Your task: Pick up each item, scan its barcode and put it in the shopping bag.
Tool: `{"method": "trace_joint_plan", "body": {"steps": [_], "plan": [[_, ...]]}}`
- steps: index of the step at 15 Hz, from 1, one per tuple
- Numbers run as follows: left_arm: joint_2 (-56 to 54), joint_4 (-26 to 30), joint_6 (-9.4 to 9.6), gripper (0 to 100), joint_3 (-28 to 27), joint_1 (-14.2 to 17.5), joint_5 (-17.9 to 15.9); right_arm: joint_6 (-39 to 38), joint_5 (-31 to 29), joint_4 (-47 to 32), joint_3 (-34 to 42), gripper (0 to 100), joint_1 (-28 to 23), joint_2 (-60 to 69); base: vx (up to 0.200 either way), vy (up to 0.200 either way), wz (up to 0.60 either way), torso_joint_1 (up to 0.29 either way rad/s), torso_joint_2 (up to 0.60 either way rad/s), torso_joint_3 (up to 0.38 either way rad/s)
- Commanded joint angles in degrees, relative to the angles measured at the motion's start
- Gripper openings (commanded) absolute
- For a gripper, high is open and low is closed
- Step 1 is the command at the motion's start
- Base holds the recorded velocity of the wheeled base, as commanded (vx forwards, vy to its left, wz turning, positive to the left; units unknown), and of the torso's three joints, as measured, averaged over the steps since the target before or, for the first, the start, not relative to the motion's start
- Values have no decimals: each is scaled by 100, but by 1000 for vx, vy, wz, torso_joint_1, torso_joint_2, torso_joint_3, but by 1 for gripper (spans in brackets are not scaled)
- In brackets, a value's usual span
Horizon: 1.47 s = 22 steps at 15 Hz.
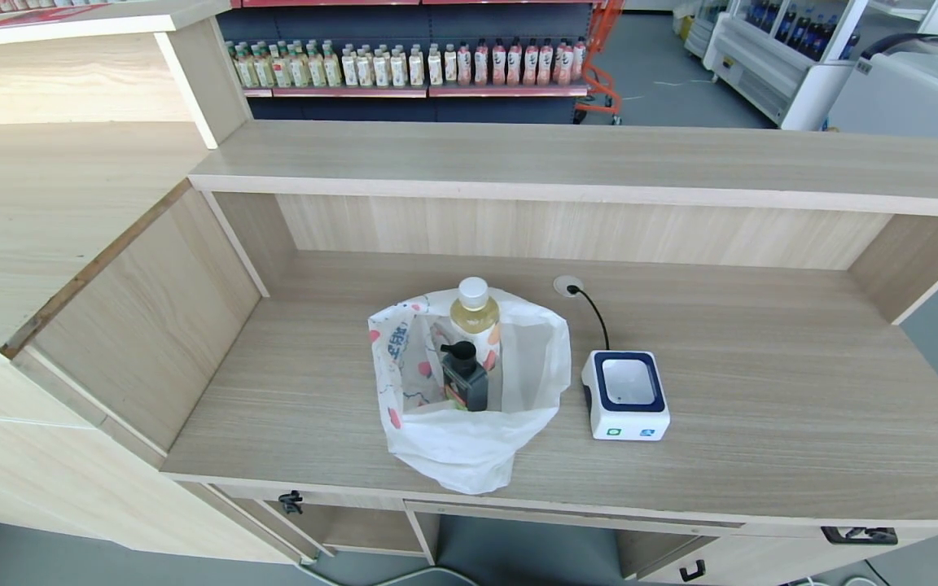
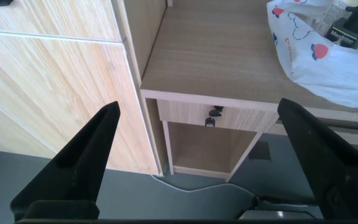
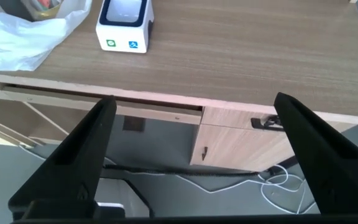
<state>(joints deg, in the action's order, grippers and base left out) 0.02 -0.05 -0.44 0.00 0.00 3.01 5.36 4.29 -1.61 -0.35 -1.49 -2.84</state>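
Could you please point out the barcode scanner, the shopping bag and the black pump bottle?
barcode scanner point(image 1: 628, 382): head view, its glass window.
shopping bag point(image 1: 453, 448): head view, front wall.
black pump bottle point(image 1: 467, 384): head view, its body.

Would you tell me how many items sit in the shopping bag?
2: a white-capped bottle at the back, a dark pump bottle in front; others may be hidden.

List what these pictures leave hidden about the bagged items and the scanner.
- Head view: the shopping bag hides the bases of the tea bottle and the pump bottle; their barcodes cannot be seen.
- Left wrist view: the frame edge cuts off part of the bag.
- Right wrist view: the frame edge cuts off the scanner.
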Motion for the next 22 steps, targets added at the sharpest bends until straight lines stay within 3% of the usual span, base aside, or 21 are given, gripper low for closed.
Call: {"method": "trace_joint_plan", "body": {"steps": [1,4,14,22], "plan": [[-2,-4,0,100,0,0,-2,26,2,-24,0,100,158,240,0,0,0,0,0,0],[-2,-4,26,100,0,0,-2,-44,2,-24,0,100,158,249,0,0,0,0,0,0],[-2,-4,35,100,0,0,-2,-62,-16,-24,0,100,158,258,0,-200,0,4,3,2],[-2,5,9,100,0,0,-2,-62,-16,-24,0,100,158,258,0,0,0,0,0,0]]}}
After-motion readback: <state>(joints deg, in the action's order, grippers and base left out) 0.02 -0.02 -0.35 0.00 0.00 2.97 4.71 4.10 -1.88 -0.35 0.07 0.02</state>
